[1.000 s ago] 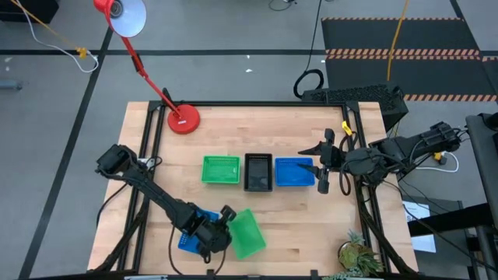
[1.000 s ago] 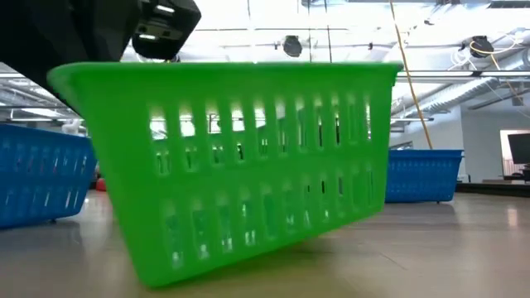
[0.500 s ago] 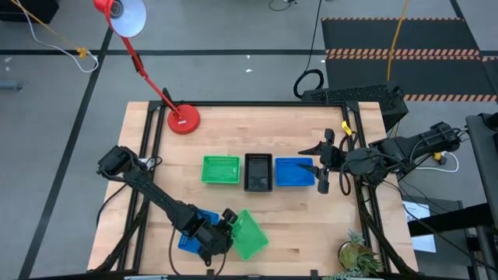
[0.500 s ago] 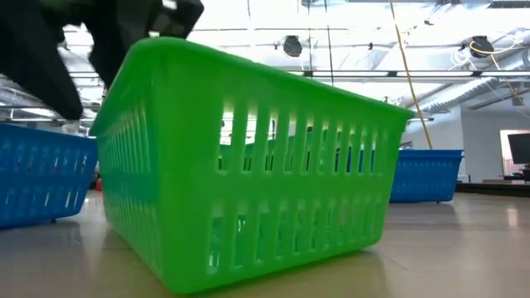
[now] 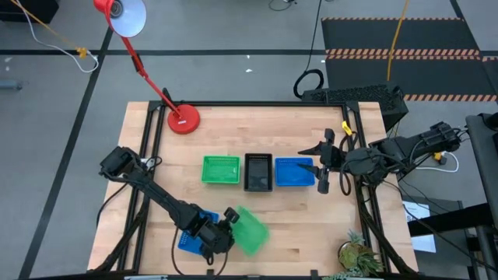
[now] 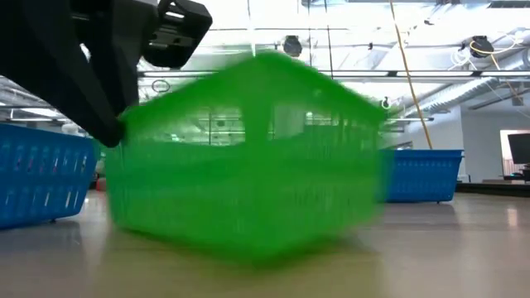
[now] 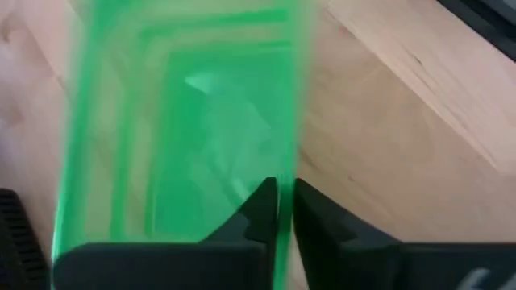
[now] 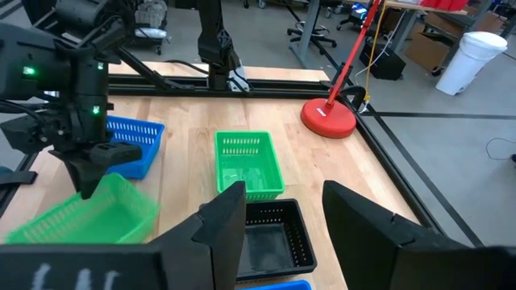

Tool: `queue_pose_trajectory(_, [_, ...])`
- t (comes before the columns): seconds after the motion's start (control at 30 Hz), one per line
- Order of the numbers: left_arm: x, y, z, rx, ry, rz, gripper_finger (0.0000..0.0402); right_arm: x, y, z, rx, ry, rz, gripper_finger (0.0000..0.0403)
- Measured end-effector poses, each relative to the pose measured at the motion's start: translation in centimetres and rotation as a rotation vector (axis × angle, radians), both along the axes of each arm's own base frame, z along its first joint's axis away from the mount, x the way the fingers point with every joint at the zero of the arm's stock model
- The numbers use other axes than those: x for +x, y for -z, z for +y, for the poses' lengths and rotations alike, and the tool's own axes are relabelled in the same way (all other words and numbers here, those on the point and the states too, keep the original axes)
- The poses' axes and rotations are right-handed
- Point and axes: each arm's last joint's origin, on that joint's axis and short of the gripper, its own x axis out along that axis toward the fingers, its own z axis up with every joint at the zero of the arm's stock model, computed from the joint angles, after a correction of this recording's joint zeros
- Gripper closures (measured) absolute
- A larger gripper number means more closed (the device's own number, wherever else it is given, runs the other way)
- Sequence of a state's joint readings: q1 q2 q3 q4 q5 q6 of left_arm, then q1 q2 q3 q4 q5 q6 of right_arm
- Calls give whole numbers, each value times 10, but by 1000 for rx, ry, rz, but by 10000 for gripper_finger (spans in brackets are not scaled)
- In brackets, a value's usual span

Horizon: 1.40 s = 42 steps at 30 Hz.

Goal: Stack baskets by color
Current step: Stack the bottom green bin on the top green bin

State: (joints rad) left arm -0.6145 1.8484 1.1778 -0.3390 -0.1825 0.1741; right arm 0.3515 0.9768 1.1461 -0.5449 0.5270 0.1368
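Sorting looks well underway: 3 stacks sit in a row at mid-table (image 5: 311, 128), a green stack (image 5: 221, 169), a black stack (image 5: 258, 172) and a blue stack (image 5: 293, 173); how many baskets each holds cannot be told. Left to do, by this judgement: a loose blue basket (image 5: 187, 237) near the front edge, and the green basket (image 5: 250, 230) that the left gripper (image 5: 226, 230) pinches by one wall, tilted off the wood. The right gripper (image 5: 323, 166) waits beside the blue stack, jaws apart and empty. No brand, label or writing is readable anywhere.
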Motion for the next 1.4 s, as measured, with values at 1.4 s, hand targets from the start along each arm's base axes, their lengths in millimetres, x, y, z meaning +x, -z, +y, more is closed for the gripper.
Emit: queue_pose_trajectory(1.4, [-72, -126, 58, 315, -570, -177, 395, 0, 0, 0, -1, 1, 5, 243])
